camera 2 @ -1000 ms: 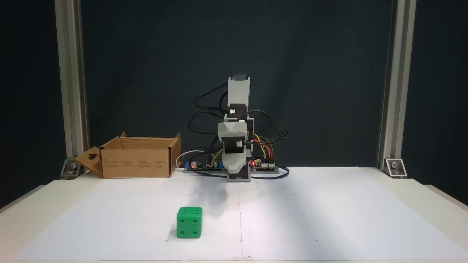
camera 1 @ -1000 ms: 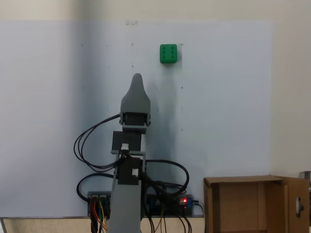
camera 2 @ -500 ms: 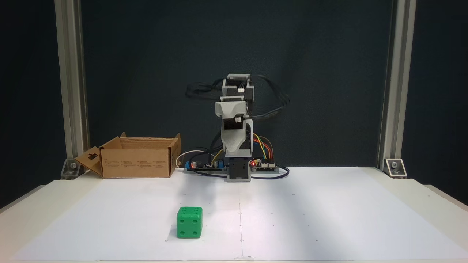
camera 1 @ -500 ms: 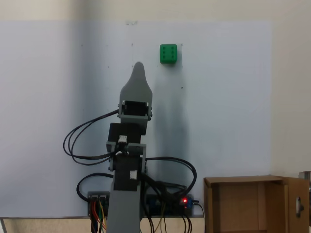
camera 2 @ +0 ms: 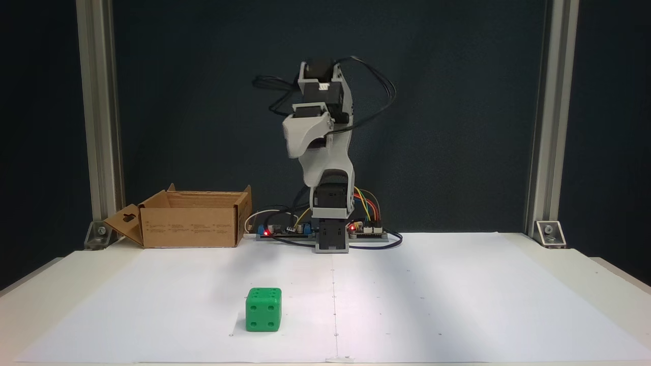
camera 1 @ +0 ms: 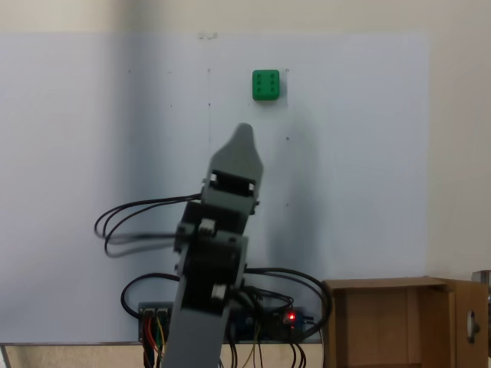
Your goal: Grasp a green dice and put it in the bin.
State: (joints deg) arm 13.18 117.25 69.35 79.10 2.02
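The gripper (camera 1: 242, 129) is raised well above the table (camera 2: 508, 305) and is not in contact with any object. In the fixed view from above it appears as a single grey pointed shell, its tip aimed toward the far side of the sheet and slanted slightly to the right. Only one tip shows there, so the jaw opening cannot be determined from that view. In the fixed view from the front the gripper (camera 2: 294, 152) shows as a grey shell hanging forward and slightly left from the upper part of the arm (camera 2: 330, 203); no gap between jaws can be made out, so whether it is parted or closed cannot be told. Nothing is seen between or under the jaws.

The green dice (camera 1: 265, 85) lies on the white sheet beyond the gripper tip and slightly right of it in the view from above, well apart from the tool. In the front view the green dice (camera 2: 263, 309) rests on the paper far below the gripper, nearer the camera and slightly left of it, with a four-pip face toward the camera.

The bin (camera 2: 190, 217) stands beside the arm base, low and left of the gripper in the front view. In the view from above the bin (camera 1: 406, 322) sits at the lower right, behind the gripper, with its side flap folded outward.
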